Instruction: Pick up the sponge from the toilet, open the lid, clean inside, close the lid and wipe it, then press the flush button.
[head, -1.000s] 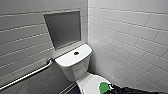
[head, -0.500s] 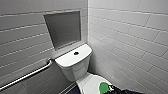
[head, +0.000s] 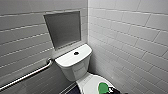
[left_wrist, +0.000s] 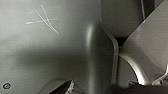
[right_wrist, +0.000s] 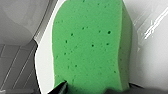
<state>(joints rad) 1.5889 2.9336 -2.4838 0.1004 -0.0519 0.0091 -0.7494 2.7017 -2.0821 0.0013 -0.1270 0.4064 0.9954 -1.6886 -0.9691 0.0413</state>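
The white toilet (head: 75, 65) stands in the corner, its tank facing me. On the tank top sits the small round dark flush button (head: 76, 53). The white lid (head: 88, 85) is down, and the bright green sponge (head: 102, 87) lies flat on it. My right gripper (head: 113, 90) is a dark shape at the sponge's near end. In the right wrist view the sponge (right_wrist: 90, 47) looms large on the lid (right_wrist: 45, 65), and a dark fingertip (right_wrist: 61, 87) touches its near edge. The jaws stand wide, one to each side of that end.
A steel grab bar (head: 27, 75) runs along the tiled left wall. A grey recessed panel (head: 63, 28) sits above the tank. The tiled right wall (head: 130, 37) is close beside the toilet. The left wrist view faces a smooth grey surface (left_wrist: 50, 50).
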